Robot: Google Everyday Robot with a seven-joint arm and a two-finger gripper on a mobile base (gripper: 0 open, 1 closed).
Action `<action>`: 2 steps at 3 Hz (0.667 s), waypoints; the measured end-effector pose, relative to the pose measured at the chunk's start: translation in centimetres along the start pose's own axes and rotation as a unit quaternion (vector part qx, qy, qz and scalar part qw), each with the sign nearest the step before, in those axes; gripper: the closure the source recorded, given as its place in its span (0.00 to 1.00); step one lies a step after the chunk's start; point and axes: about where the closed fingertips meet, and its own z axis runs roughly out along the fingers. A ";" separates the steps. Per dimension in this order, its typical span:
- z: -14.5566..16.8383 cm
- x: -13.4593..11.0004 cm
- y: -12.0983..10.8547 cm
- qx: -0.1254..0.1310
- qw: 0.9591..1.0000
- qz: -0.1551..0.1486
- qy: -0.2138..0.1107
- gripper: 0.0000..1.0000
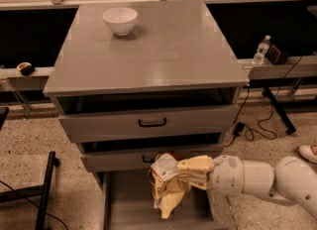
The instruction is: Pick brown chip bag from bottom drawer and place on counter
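Your claw (197,173) is closed on the chip bag (168,190), pinching it near its upper right side; the bag hangs crumpled from the grip over the open bottom drawer (128,200), its white-labelled top corner level with the middle drawer front (111,159) and its lower end dangling toward the drawer floor; I cannot tell whether that end is wholly free of the drawer.

The step in hand looks like the carry upward; the pick itself seems done, the placing not yet.

- Pull back from the cabinet a little before you rise; the top drawer front (109,125) and the front edge of the tabletop (163,55) both stand out above the bag, and a straight lift would likely drag the foil against them.
- Keep the squeeze steady; a wrinkly foil bag held by one side will probably swing and could slip if you move sharply, so go slowly and smoothly.
- Raise the bag until its hanging end is above the tabletop edge, then move in over the surface.
- Aim for the bare front half; the bowl (120,20) sits at the back left, well apart from there.
- Lower until the bag rests on the surface before you release; dropped from height it could slide off the glossy top.
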 end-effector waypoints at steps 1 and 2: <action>-1.5 -0.7 -6.5 0.018 0.999 -0.040 0.029 1.00; -3.2 -0.2 -11.9 0.034 0.996 -0.054 0.064 1.00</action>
